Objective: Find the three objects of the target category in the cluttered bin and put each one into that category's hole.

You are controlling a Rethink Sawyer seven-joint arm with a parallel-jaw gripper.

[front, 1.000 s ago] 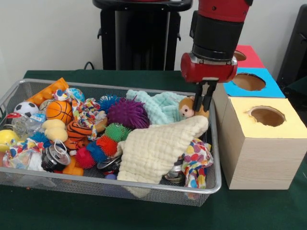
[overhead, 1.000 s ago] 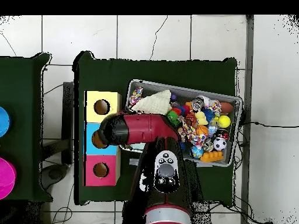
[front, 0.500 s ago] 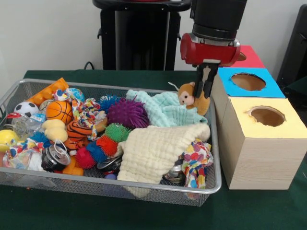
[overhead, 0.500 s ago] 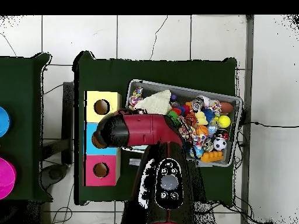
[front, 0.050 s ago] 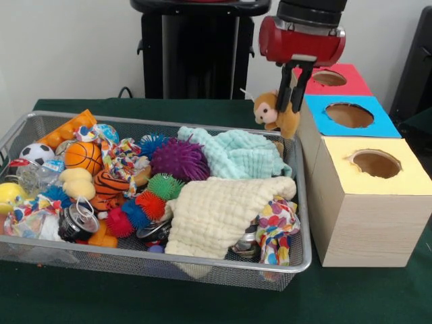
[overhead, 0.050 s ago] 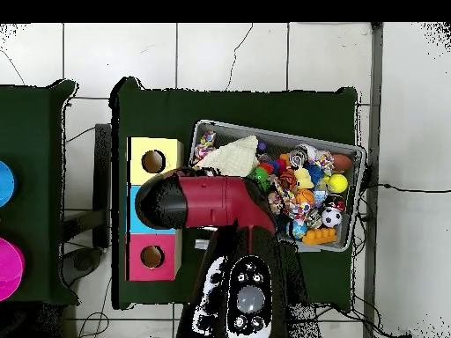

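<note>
Arm rising straight up, wrist vertical, gripper pointing down with fingers clamped on a plush monkey. Monkey dangling clear of the bin, over its far corner, just beside the blue box. Overhead, arm stretched across the boxes.

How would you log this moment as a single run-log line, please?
phase: carry | gripper: shut on monkey toy | toy: clear of basket, beside blue-topped box | holes: none filled yet
</note>
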